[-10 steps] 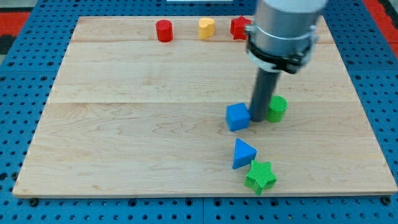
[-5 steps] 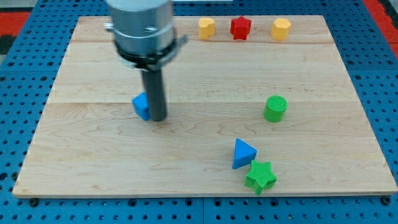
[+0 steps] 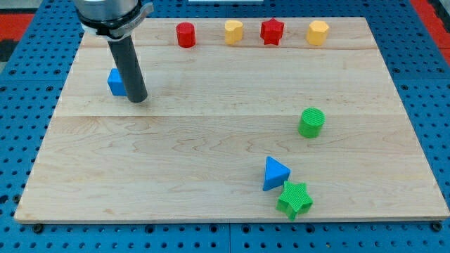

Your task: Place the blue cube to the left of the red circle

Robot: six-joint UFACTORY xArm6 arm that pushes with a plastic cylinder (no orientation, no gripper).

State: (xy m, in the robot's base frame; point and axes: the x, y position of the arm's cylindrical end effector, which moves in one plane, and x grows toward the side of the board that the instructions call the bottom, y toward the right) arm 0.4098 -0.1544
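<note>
The blue cube [image 3: 115,82] lies at the board's upper left, partly hidden behind my rod. My tip [image 3: 137,99] rests on the board, touching the cube's right side. The red circle [image 3: 185,34], a short red cylinder, stands near the view's top edge, up and to the right of the cube and apart from it.
A yellow heart [image 3: 233,31], a red star [image 3: 272,31] and a yellow hexagon [image 3: 318,32] line the top edge right of the red circle. A green cylinder [image 3: 311,122] stands at the right. A blue triangle [image 3: 275,173] and a green star [image 3: 294,198] touch near the bottom.
My tip has pushed the blue cube from the board's middle leftward and upward to the upper left. The other blocks have not moved.
</note>
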